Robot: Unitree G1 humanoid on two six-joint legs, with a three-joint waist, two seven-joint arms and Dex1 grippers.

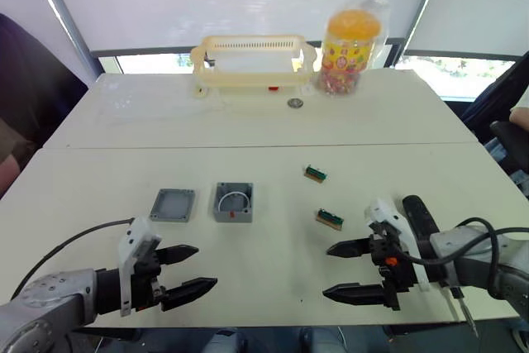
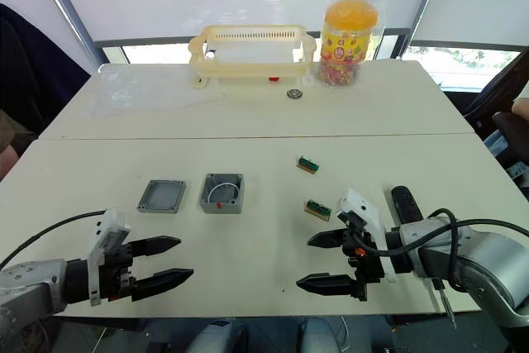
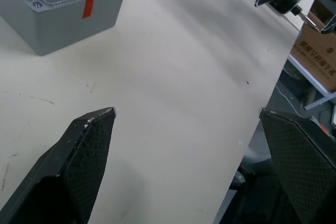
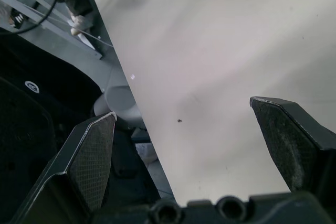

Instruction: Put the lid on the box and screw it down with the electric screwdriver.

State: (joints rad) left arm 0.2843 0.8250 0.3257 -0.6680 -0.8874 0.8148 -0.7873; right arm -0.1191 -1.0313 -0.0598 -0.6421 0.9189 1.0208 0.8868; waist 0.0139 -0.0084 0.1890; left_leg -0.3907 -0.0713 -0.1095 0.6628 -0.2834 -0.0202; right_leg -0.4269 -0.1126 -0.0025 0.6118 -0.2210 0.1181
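Note:
The grey box [image 1: 233, 202] stands open-topped at the table's middle front, a white wire loop inside and a red mark [image 3: 88, 4] on its near side. Just left of it the flat grey lid [image 1: 173, 204] lies on the table. The black electric screwdriver [image 1: 420, 217] lies at the front right, partly under my right arm, with its thin bit [image 1: 466, 313] at the table's front edge. My left gripper [image 1: 205, 267] is open above the table, in front of the lid and box. My right gripper [image 1: 327, 270] is open and holds nothing, left of the screwdriver.
Two small green blocks [image 1: 315, 174] [image 1: 330, 219] lie right of the box. At the back stand a cream slotted basket [image 1: 248, 59] and a bagged jar of sweets [image 1: 350, 43], with a small round metal piece [image 1: 295, 103] in front. The table's front edge runs just below both grippers.

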